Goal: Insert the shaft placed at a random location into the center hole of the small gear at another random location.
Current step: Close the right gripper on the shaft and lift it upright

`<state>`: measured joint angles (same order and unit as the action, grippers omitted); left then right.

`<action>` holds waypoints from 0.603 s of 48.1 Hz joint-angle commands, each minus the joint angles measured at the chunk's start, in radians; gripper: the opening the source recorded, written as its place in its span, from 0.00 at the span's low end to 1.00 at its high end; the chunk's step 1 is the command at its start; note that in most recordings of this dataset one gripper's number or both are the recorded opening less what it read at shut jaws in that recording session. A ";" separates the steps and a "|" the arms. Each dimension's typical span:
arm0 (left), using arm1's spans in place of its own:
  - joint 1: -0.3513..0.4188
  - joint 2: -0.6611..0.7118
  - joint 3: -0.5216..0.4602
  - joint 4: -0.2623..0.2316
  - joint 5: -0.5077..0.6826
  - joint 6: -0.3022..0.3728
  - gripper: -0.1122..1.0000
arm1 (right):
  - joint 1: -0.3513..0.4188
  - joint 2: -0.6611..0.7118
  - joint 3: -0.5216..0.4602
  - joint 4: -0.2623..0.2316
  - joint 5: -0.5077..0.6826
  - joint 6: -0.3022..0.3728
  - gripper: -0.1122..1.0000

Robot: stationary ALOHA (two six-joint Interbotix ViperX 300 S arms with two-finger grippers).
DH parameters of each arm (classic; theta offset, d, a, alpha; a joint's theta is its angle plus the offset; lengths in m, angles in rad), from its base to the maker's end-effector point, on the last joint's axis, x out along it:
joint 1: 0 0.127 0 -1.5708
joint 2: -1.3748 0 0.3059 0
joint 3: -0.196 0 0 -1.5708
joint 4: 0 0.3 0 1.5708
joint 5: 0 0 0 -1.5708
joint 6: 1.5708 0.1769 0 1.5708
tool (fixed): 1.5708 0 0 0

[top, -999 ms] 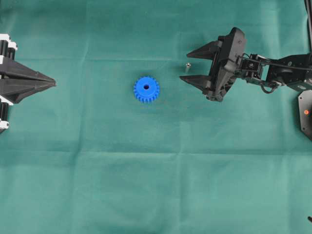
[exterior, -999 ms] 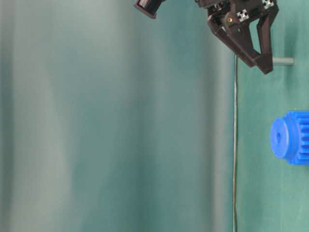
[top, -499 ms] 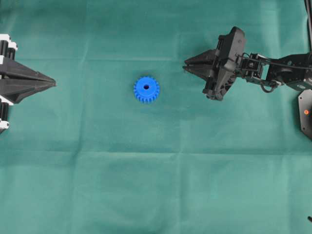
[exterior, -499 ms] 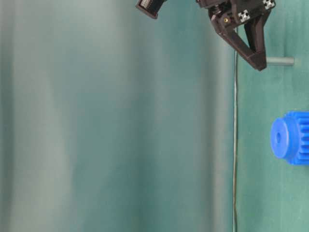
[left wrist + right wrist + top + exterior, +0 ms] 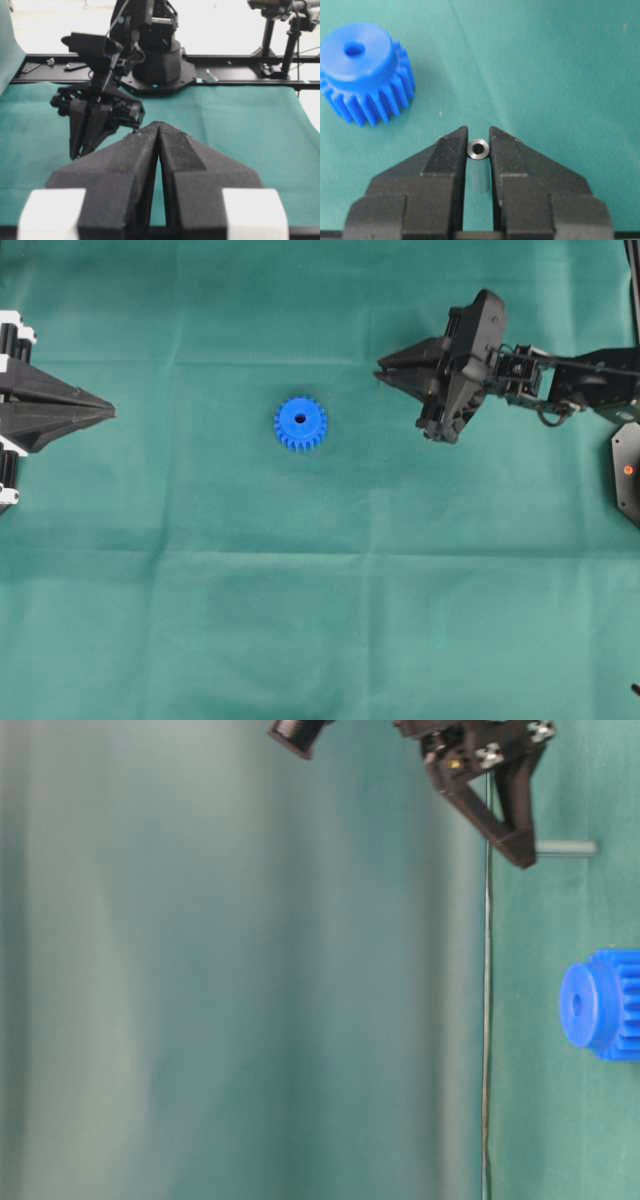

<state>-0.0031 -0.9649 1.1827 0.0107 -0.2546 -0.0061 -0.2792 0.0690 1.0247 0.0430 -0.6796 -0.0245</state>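
While pinched by right gripper [image 5: 478, 137], shaft [image 5: 478, 149], near small gear [image 5: 364, 70]

Overhead looks straight down; table-level sideways, close; both share small gear [image 5: 300, 424].

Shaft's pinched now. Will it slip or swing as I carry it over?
The shaft looks like smooth, rigid metal, pinched at its top by the right gripper, so it could pivot or slide. It looks light, so a slow carry to the small gear should probably hold.
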 commanded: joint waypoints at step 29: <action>-0.003 0.008 -0.023 0.003 0.005 0.000 0.10 | -0.003 -0.135 -0.049 -0.005 0.140 -0.018 0.21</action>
<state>-0.0046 -0.9649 1.1842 0.0123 -0.2454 -0.0046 -0.2792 -0.0460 0.9940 0.0383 -0.5446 -0.0261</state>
